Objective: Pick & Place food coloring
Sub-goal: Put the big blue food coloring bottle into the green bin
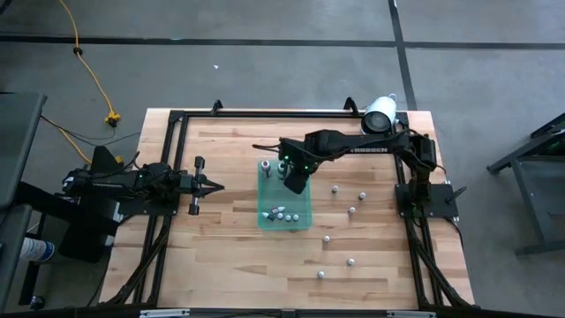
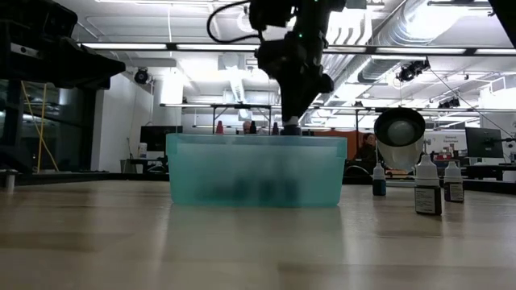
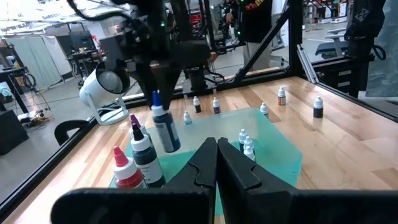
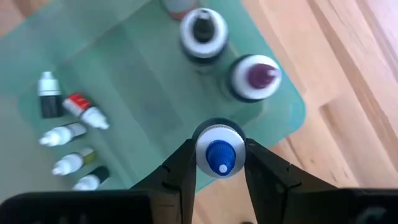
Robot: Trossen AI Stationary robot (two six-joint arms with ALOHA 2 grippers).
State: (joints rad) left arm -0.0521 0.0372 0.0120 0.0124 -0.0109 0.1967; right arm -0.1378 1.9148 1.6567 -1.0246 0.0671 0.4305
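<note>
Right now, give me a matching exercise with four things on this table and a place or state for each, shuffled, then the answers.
Things:
1. blue-capped bottle
2. left gripper
3. white cylinder
4. green tray

Places or states:
A. at the table's far edge, held up on its stand
B. shut, holding nothing, left of the tray
C. between the right gripper's fingers, above the tray
D. mid-table, several bottles inside

Pairs: 1-C, 2-B, 3-A, 4-D
</note>
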